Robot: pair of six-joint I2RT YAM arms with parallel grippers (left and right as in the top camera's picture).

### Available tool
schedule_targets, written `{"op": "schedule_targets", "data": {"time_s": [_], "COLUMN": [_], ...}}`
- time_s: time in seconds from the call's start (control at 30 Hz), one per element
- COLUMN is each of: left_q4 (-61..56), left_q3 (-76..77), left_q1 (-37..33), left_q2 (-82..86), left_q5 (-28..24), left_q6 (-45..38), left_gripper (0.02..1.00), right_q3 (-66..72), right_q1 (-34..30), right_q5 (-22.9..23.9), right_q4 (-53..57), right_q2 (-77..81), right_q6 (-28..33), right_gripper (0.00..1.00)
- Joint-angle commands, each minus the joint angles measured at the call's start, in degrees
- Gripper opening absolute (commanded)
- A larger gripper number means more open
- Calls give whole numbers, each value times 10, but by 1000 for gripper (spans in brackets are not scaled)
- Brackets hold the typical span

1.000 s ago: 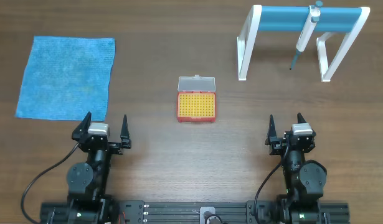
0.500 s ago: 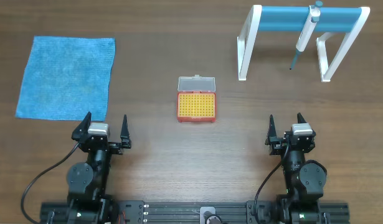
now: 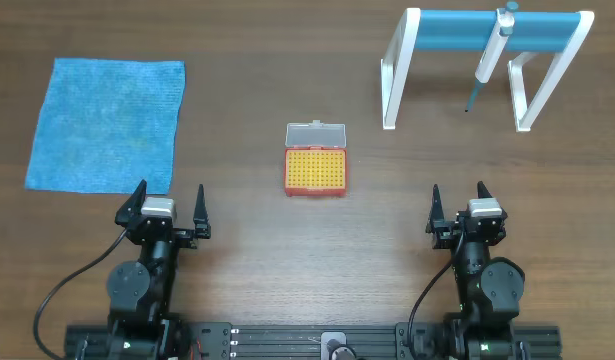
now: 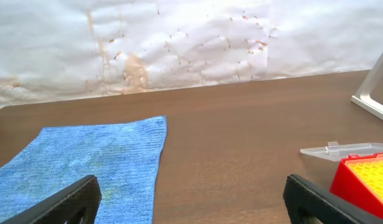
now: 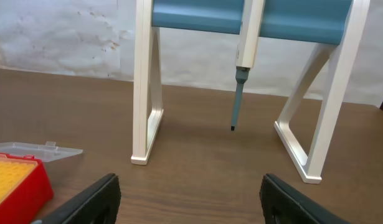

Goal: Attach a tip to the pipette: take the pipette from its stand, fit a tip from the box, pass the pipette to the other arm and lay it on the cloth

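Here, pipette (image 5: pixel 247 37): untaken on stand (image 5: pixel 144 93), well beyond right fingers (image 5: pixel 85 202)
Right gripper (image 3: pixel 457 188): wide, next to grasp it
Left gripper (image 3: pixel 170 190): wide, empty

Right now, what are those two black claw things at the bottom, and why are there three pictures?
Those are a robot's two claws, called grippers, at a brown wooden table: the left gripper and the right gripper. Both are open and hold nothing. One picture looks down from above; the other two come from little cameras on the robot's wrists. On the table lie a blue square cloth, a red box of yellow pipette tips with a clear lid, and a white stand with a blue bar. A white pipette with a dark blue end, a tool for sucking up drops, hangs from the bar.
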State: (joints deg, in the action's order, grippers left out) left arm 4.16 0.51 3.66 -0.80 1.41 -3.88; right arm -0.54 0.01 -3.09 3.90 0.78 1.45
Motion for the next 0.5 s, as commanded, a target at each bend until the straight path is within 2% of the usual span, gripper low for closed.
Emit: {"op": "schedule_targets", "data": {"time_s": [0.03,0.27,0.4,0.5], "left_q4": [3,3,3,3], "left_q3": [-2,-2,-2,-2], "left_q1": [-3,-3,-3,-3], "left_q2": [-3,-3,-3,-3], "left_q5": [-6,-6,-6,-6], "left_q6": [-9,-9,-9,-9], "left_gripper": [947,947,947,947], "right_q3": [3,-36,-171,-270], "right_q1": [3,-2,-25,-36], "right_q5": [-1,-2,-2,-2], "right_q4": [1,6,15,-45], "right_q2": [-7,51,261,436], "right_q6": [8,8,8,8], "right_gripper": [722,722,722,722]}}
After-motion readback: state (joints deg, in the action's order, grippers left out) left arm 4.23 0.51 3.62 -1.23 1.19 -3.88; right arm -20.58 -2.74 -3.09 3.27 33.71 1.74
